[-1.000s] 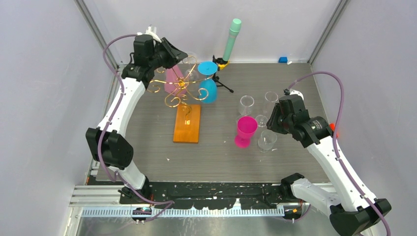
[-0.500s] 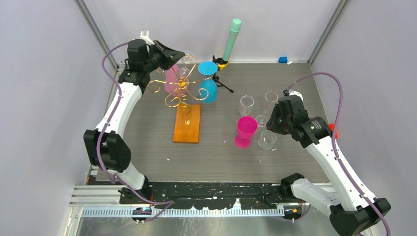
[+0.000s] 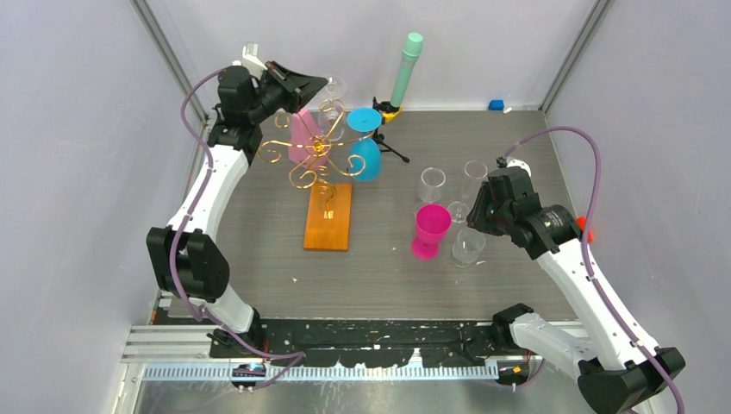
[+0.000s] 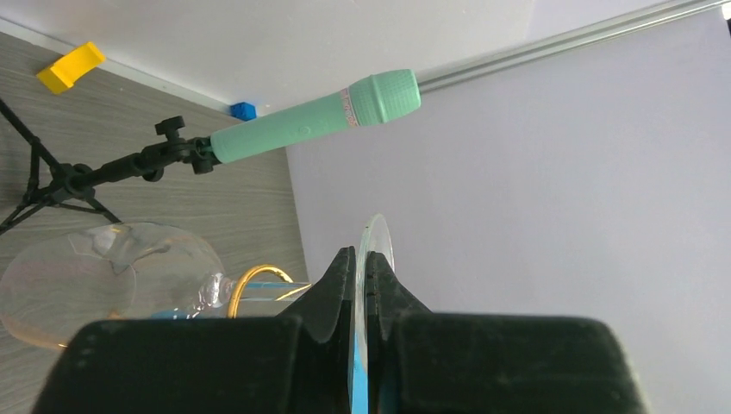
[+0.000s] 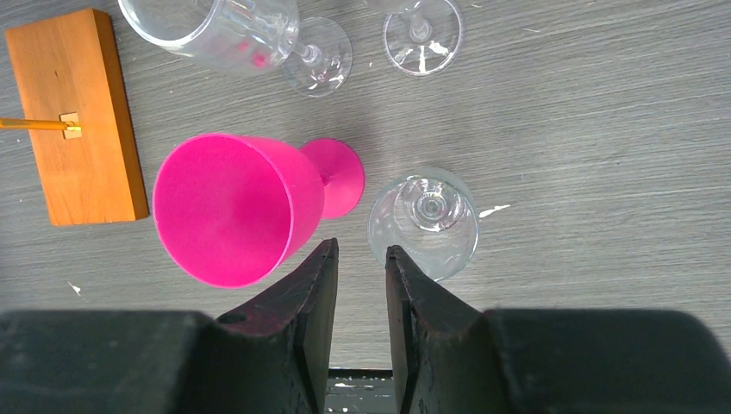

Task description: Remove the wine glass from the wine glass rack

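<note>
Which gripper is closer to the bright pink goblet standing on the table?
Right. The right gripper hovers just beside the pink goblet; the left gripper is far off at the back, pinching a clear wine glass at the wine glass rack.

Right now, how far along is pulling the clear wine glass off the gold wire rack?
Done: left gripper shut on the foot of the clear wine glass. In hand: glass held at the gold wire rack. Left: stem looks ringed by a gold loop; slide it clear.
</note>
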`<state>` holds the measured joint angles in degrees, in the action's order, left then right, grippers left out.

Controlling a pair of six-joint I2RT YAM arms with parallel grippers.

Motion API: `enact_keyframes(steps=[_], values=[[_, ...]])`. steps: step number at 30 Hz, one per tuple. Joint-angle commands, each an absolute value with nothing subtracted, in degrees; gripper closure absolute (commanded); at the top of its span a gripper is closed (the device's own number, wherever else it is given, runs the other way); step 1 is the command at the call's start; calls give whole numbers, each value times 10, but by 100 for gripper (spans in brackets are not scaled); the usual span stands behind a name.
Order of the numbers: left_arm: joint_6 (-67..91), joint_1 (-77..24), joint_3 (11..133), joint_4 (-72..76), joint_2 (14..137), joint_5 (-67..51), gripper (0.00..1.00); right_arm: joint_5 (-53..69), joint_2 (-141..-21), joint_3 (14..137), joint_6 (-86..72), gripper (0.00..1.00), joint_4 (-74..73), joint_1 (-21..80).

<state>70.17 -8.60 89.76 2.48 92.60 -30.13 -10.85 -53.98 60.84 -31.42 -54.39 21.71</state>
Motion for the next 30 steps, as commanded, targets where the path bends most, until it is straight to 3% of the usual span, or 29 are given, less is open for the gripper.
enact_keyframes(steps=[1, 5, 7, 11, 22, 30], values=[[720, -84, 899, 92, 903, -327, 100, -110, -530, 611, -317, 68, -524, 215], [734, -83, 896, 98, 907, -355, 100, -102, -530, 611, -318, 66, -521, 215], [740, -83, 898, 103, 910, -372, 100, -90, -527, 610, -320, 58, -519, 215], [746, -83, 900, 105, 909, -398, 100, -77, -514, 604, -322, 51, -507, 215], [715, -76, 872, 70, 864, -405, 100, -89, -512, 601, -324, 43, -507, 215], [701, -61, 841, 33, 815, -346, 100, -91, -510, 600, -330, 40, -504, 215]])
